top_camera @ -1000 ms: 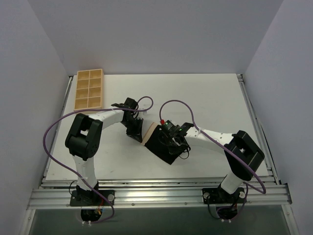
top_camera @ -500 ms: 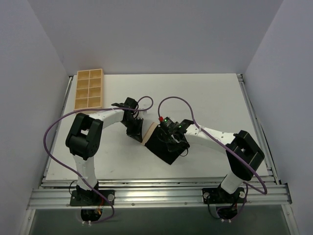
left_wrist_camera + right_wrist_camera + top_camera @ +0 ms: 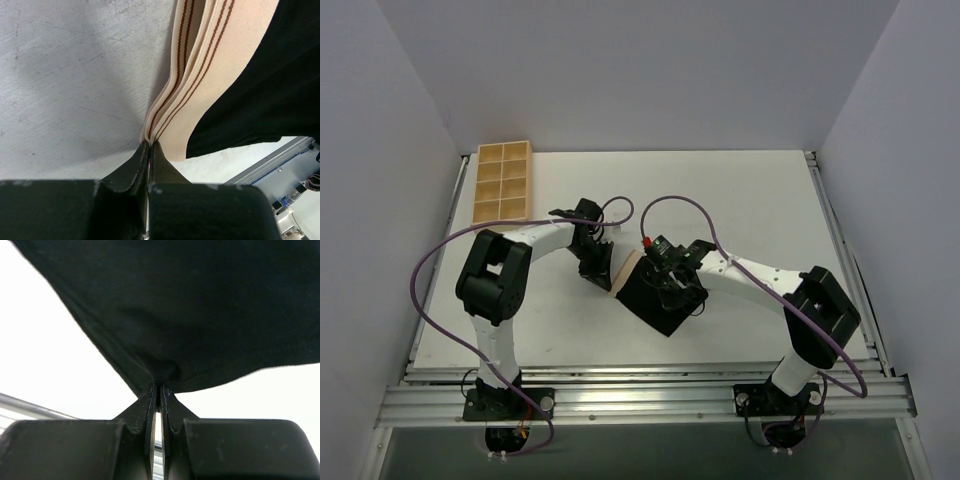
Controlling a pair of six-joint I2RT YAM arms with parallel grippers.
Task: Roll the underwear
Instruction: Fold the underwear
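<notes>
Underwear (image 3: 648,308) lies near the middle of the table (image 3: 760,200), slightly toward the near edge and between the two arms, as a dark, roughly square patch set at an angle, with its tan waistband (image 3: 200,75) along the upper-left side. The left gripper (image 3: 149,146) has its jaws pressed together on the folded edge of that waistband, where the striped elastic layers bunch into the fingertips just above the tabletop. The right gripper (image 3: 159,388) is likewise clamped, nipping a small pucker at the hem of the black fabric, which spreads away from it in a broad sheet with the pale surface showing on both sides below. The wooden compartment tray (image 3: 502,182) sits well apart at the far left corner, with nothing visible in its cells from above. As for progress, the rolling looks barely begun, if at all: the garment reads as flat or once folded (the doubled waistband hints at a fold, though the layers cannot be counted with certainty), and no cylinder or tucked bundle is visible in any view. What seems done is the securing of two holds on opposite sides; what remains, by this reading, is nearly everything that counts, namely turning one edge over itself repeatedly across the cloth until a compact roll forms.
</notes>
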